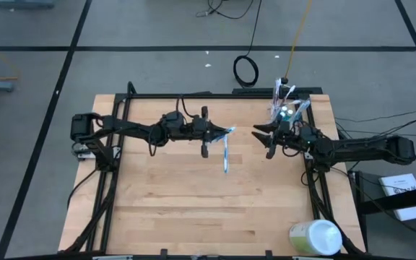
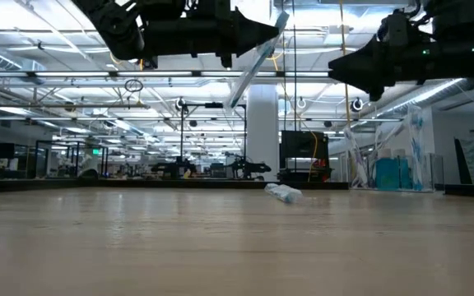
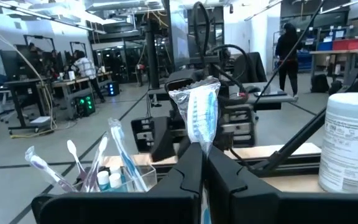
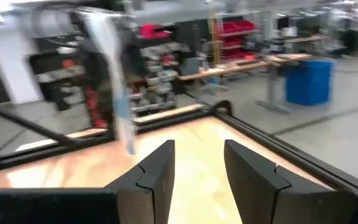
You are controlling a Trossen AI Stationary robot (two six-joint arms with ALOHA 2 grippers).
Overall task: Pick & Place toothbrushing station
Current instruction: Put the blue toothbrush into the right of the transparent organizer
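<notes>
A blue toothbrush in a clear wrapper (image 1: 226,153) hangs over the middle of the table, with my left gripper (image 1: 217,136) shut on it. Its bristle end (image 3: 197,112) sticks up above the fingers. My right gripper (image 1: 261,137) stands open a little to the right and a little lower, pointing at the toothbrush (image 4: 114,81), with nothing between its fingers. A small clear cup (image 1: 283,110) stands at the far right of the table. It holds more toothbrushes and teal tubes (image 3: 104,179) with white caps. My left gripper pinches the wrapped toothbrush between its two fingers just below the bristle end (image 3: 204,148). The fingers lie level, coming from the table's left, across the brush. The brush is lifted clear and tilted, its long handle (image 2: 241,86) slanting down below the fingers.
A large pale green-and-white round container (image 1: 315,237) lies at the near right corner. A black frame (image 1: 114,166) edges the table's left, far and right sides. Another wrapped blue toothbrush (image 2: 284,193) lies near the middle of the tabletop. The bare wood (image 1: 193,209) toward the near edge is free.
</notes>
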